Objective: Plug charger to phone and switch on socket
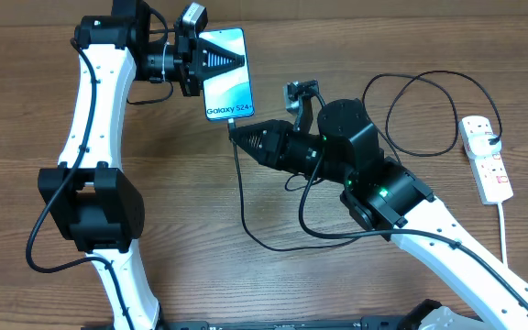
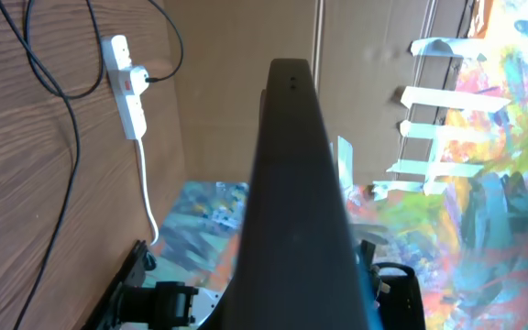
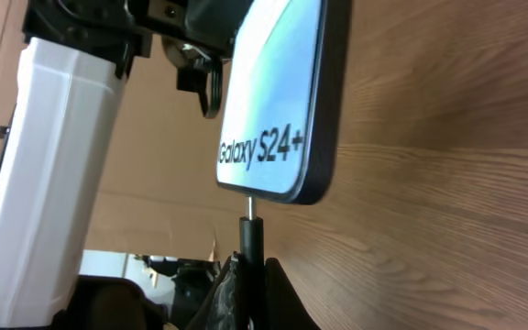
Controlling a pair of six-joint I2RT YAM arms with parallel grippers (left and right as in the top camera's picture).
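At eleven o'clock on the wooden bench [image 1: 337,37], the left fingers [image 1: 220,60] clamp the slim black-edged phone [image 1: 227,93] (light blue screen, Galaxy S24+). At its six o'clock edge the right fingers [image 1: 257,137] pinch the thin black charger cable [image 1: 243,197], tip touching the phone. The long white power strip [image 1: 486,156] lies at three o'clock.

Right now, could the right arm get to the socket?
Probably yes, but not at once: the right gripper has its jaws shut on the charger at the phone. The socket lies on that arm's side, with only the charger's loops between.
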